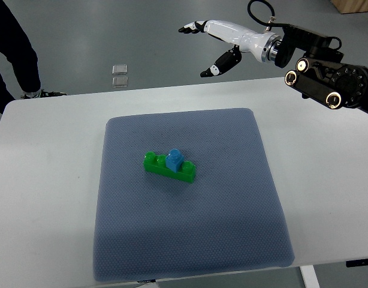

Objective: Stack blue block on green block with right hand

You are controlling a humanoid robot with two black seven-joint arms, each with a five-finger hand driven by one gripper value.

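On the white table (46, 180) lies a grey mat (232, 204). Near its centre I see the green block (155, 162), long axis running left to lower right, with the blue block (174, 159) already seated on top. My right hand (215, 45) hovers well beyond the table's far edge, fingers spread, holding nothing.

My right arm (328, 75) ran off the picture's right edge. The mat (190, 240) showed its near edge at the bottom. The blue block (174, 159) hid part of the green block (166, 169).
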